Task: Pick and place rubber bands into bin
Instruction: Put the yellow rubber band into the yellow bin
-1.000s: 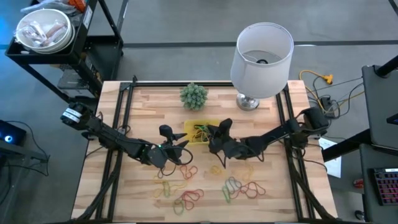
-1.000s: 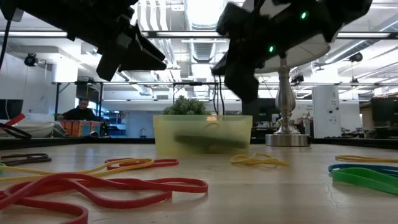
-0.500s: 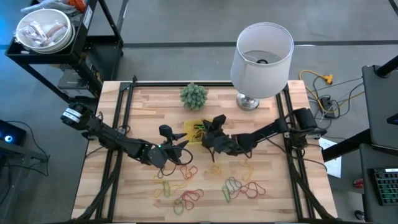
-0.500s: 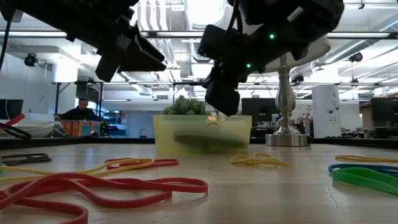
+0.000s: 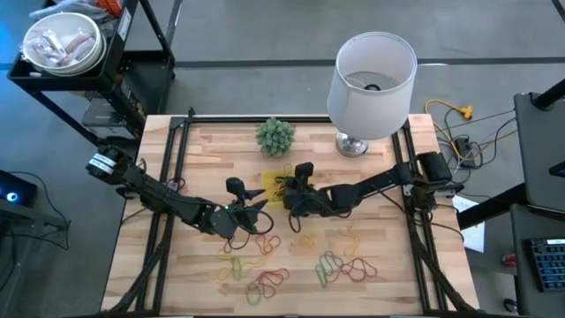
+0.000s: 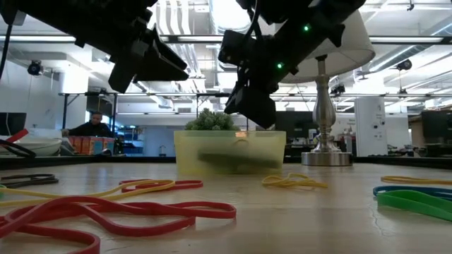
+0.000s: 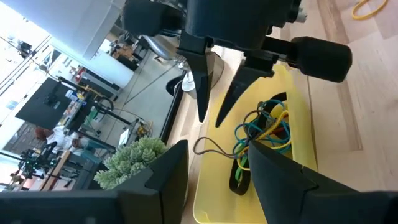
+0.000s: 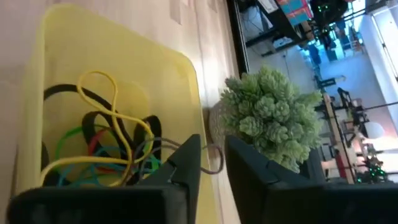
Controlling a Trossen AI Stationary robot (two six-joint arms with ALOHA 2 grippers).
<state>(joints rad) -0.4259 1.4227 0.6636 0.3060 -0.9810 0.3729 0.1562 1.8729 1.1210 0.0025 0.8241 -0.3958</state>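
Note:
The yellow bin point(image 5: 268, 189) stands mid-table in front of a small green plant point(image 5: 275, 135), with several coloured rubber bands point(image 7: 267, 130) lying in it. My right gripper point(image 7: 219, 116) hovers over the bin, open and pointing down into it. Just under its fingertips lies a thin dark rubber band point(image 7: 211, 149), partly in the bin, with one loop over the bin's rim point(image 8: 214, 163). My left gripper point(image 5: 259, 213) waits open, just left of the bin and above the table, with nothing between its fingers. More rubber bands point(image 5: 265, 274) lie loose on the near half of the table.
A white lamp point(image 5: 371, 75) stands at the back right on a metal foot point(image 5: 351, 144). Loose bands point(image 5: 340, 265) are scattered in front of both arms. Black frame rails point(image 5: 163, 221) run along both table sides. A cart with a white bowl point(image 5: 62, 44) stands beyond the left corner.
My right gripper has moved toward the table's left edge, from beside the bin's right end to over the bin, and has turned and tipped as it went.

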